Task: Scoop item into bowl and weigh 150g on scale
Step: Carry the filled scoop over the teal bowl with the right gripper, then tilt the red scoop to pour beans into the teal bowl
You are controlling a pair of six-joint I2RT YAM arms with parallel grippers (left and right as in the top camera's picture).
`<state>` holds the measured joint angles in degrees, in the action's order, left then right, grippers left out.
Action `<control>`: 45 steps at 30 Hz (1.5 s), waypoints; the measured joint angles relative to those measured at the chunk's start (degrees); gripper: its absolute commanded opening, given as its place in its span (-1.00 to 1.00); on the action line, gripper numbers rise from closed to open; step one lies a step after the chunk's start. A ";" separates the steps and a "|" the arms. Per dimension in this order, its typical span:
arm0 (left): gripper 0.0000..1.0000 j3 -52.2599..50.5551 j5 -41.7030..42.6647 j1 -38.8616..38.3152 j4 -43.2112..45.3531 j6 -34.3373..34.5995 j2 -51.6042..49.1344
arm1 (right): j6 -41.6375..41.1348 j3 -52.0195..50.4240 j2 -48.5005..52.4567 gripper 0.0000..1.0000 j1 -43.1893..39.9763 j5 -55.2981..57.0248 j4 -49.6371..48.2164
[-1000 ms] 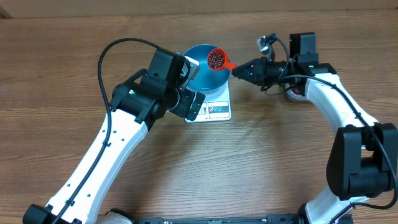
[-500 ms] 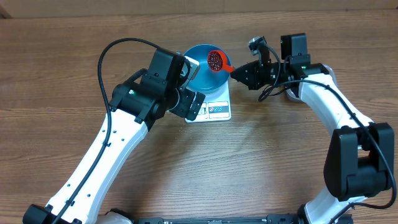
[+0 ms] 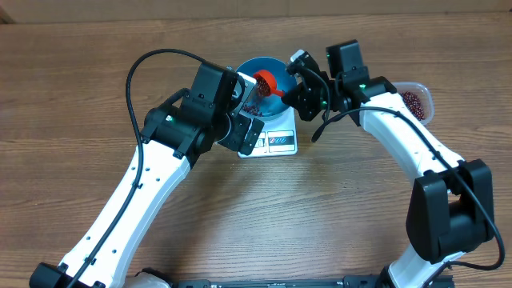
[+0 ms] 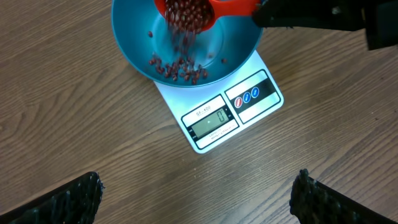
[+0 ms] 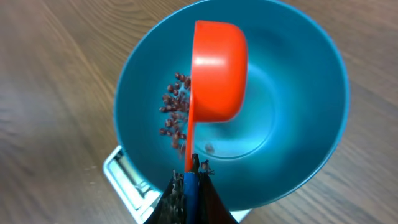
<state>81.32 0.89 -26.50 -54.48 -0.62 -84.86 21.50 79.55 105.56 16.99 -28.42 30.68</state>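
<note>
The orange scoop (image 5: 217, 71) has swung in and tipped. Beans (image 4: 177, 67) spill into the blue bowl (image 4: 134, 43) on the scale (image 4: 211, 124). Only a thin scatter lies there, so most of the weighing looks left. The right gripper (image 5: 189, 186) pinches the scoop's handle; the left gripper (image 4: 199, 202) hangs spread wide.

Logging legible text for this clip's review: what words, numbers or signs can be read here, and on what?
"0": on the display of the scale.
Small print just above the display: "SF-400".
One red and two blue round marks on the label beside it: any lettering there is too small to read.
No text on the bowl or the orange scoop.
</note>
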 measured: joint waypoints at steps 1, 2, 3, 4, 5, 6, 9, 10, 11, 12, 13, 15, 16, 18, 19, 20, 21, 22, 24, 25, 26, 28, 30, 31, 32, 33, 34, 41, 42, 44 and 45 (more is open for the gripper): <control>0.99 0.00 0.00 0.00 0.00 0.00 0.00 | 0.39 0.24 0.00 -0.92 0.35 1.14 0.09; 0.99 0.00 0.00 -0.02 0.00 -0.02 0.00 | 0.87 0.39 0.00 -0.93 0.59 2.23 0.11; 0.99 0.00 0.00 0.00 0.00 -0.02 0.00 | 1.29 0.55 0.00 -0.93 0.74 3.37 0.26; 0.99 0.00 0.00 0.00 0.00 0.00 -0.02 | 1.79 0.72 0.00 -0.93 0.90 4.61 0.52; 0.99 0.00 0.00 -0.02 0.00 -0.02 0.00 | 2.19 0.74 0.00 -0.93 1.03 5.49 0.57; 0.99 0.00 0.02 0.00 0.00 0.00 0.00 | 2.60 0.81 0.00 -0.92 1.05 6.67 0.70; 0.99 0.00 0.00 0.00 0.00 -0.02 -0.02 | 3.85 0.92 0.00 -0.92 1.05 9.11 1.38; 0.99 0.00 0.02 0.00 0.00 -0.02 0.00 | 4.24 0.94 0.00 -0.93 1.05 9.60 1.60; 0.99 0.00 0.00 -0.02 0.00 -0.02 0.00 | 4.70 1.11 0.00 -0.93 1.05 10.05 2.05; 0.99 0.00 0.00 -0.02 0.00 -0.02 0.00 | 5.16 1.29 0.00 -0.93 1.05 10.43 2.54; 0.99 0.00 0.00 -0.02 0.00 -0.02 -0.02 | 5.53 1.51 -0.07 -0.93 1.05 10.75 3.04; 0.99 0.00 0.00 0.00 0.00 0.00 -0.02 | 6.03 1.88 -0.37 -0.93 1.05 11.08 3.91; 0.99 0.00 0.02 0.00 0.00 -0.02 -0.02 | 6.21 1.95 -0.72 -0.93 1.05 11.26 4.33; 0.99 0.00 0.00 -0.02 0.00 -0.02 0.00 | 6.64 1.99 -1.77 -0.93 1.05 11.41 5.35; 0.99 0.00 0.00 -0.02 0.00 -0.02 0.00 | 6.71 1.99 -2.43 -0.93 1.05 11.47 5.77; 1.00 0.00 0.00 -0.02 0.00 0.00 0.00 | 6.82 1.99 -3.28 -0.92 1.05 11.54 6.23; 0.99 0.00 0.00 -0.02 0.00 -0.02 0.00 | 6.88 1.99 -4.11 -0.93 1.07 11.54 6.80; 0.99 0.00 0.00 -0.02 0.00 -0.02 0.00 | 6.97 2.01 -5.09 -0.93 1.05 11.56 7.28; 0.99 0.00 0.00 0.00 0.00 0.00 0.00 | 7.04 2.12 -6.95 -0.93 1.07 11.54 8.20; 0.99 0.00 0.00 0.00 0.00 0.00 0.00 | 7.06 2.12 -7.41 -0.93 1.09 11.52 8.44; 0.99 0.00 0.00 0.00 0.00 -0.02 0.00 | 7.02 2.16 -8.22 -0.93 1.09 11.54 8.83; 0.99 0.00 0.00 0.00 0.00 0.00 0.00 | 7.06 2.21 -9.03 -0.93 1.09 11.47 9.01; 0.99 0.00 0.00 -0.02 0.00 -0.02 0.00 | 7.06 2.21 -9.29 -0.93 1.09 11.37 8.96; 0.99 0.00 0.00 0.00 0.00 0.00 0.00 | 7.08 2.21 -9.29 -0.93 1.09 11.28 8.87; 0.99 0.00 0.00 0.00 0.00 0.00 0.00 | 7.23 2.21 -9.29 -0.93 1.09 11.28 8.79; 0.99 0.00 0.00 0.00 0.00 -0.02 -0.02 | 7.69 2.21 -9.29 -0.93 1.09 11.28 8.81; 0.99 0.00 0.00 -0.02 0.00 0.00 -0.02 | 8.35 2.21 -9.29 -0.93 1.09 11.26 8.76; 1.00 0.00 0.00 -0.02 0.00 0.00 0.00 | 16.02 2.21 -9.29 -0.93 1.09 11.28 8.92; 0.99 0.00 0.00 -0.02 0.00 0.00 0.00 | 16.87 2.21 -9.29 -0.93 1.09 11.28 8.90; 0.99 0.00 0.00 0.00 0.00 0.00 0.00 | 17.99 2.21 -9.29 -0.93 1.09 11.26 8.94; 0.99 0.00 0.00 -0.02 0.00 0.00 0.00 | 18.36 2.21 -9.29 -0.93 1.09 11.28 8.96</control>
<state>81.32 0.89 -26.52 -54.48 -0.62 -84.86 39.86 81.76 96.27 18.09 -17.15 39.64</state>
